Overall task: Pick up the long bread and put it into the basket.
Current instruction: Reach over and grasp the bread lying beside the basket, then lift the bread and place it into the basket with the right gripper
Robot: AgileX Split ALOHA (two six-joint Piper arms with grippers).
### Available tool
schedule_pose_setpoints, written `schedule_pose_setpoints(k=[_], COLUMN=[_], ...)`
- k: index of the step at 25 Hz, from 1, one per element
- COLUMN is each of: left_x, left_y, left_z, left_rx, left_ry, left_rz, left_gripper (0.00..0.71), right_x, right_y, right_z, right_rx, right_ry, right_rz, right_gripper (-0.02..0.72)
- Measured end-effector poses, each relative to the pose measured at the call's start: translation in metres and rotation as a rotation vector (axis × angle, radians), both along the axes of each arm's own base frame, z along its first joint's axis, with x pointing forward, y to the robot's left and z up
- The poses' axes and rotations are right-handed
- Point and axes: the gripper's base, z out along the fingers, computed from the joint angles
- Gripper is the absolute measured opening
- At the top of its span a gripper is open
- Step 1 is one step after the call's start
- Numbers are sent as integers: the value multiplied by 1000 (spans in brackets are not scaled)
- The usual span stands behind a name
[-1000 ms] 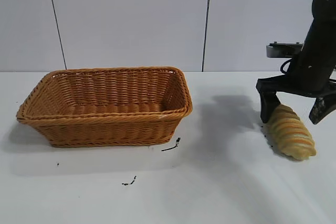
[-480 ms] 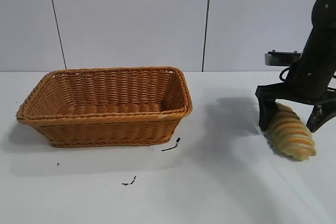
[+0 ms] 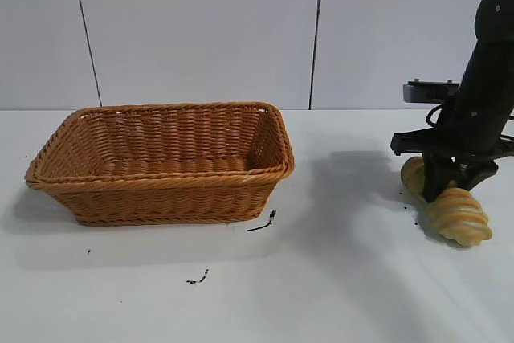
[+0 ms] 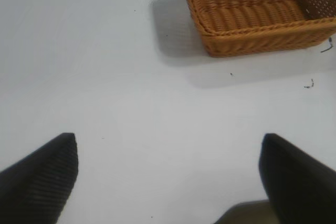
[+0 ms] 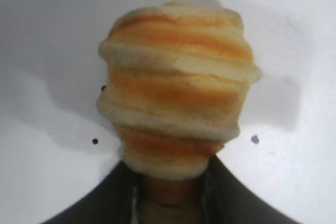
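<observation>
The long bread (image 3: 459,216), tan with orange-brown ridged stripes, lies on the white table at the far right. My right gripper (image 3: 440,190) comes down on its middle and is shut on it, the black fingers pinching the loaf so that both ends bulge out. In the right wrist view the bread (image 5: 176,93) fills the middle, squeezed between the two fingers of the right gripper (image 5: 170,182). The wicker basket (image 3: 283,168) stands at the left with nothing in it. In the left wrist view my left gripper (image 4: 168,177) hangs open over bare table, well away from the basket (image 4: 262,27).
Small black scraps (image 3: 263,222) lie on the table just in front of the basket's right corner, and more (image 3: 198,278) nearer the front. A panelled white wall closes off the back. Open white tabletop (image 3: 345,198) stretches between basket and bread.
The right gripper's fingers, spread wide on both sides of the bread a second ago, have come together onto its middle. The loaf has been squeezed and shifted slightly.
</observation>
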Motion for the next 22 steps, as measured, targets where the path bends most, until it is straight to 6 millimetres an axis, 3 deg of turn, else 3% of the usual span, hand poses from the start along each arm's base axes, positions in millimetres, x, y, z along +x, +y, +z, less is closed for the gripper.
schedule_pose_setpoints(k=[4, 9, 16, 22], left_x=[0, 0, 0, 0], left_y=[0, 0, 0, 0], left_z=[0, 0, 0, 0], left_rx=[0, 0, 0, 0], left_ry=[0, 0, 0, 0], left_rz=[0, 0, 0, 0], left_gripper=[696, 696, 696, 696], right_x=[7, 18, 35, 23], right_y=[15, 57, 131, 205], right_z=[39, 71, 81, 90], right_rx=[-6, -14, -4, -33], right_ry=[-43, -135, -209, -324], right_rz=[49, 142, 328, 647], right_gripper=[132, 130, 125, 125])
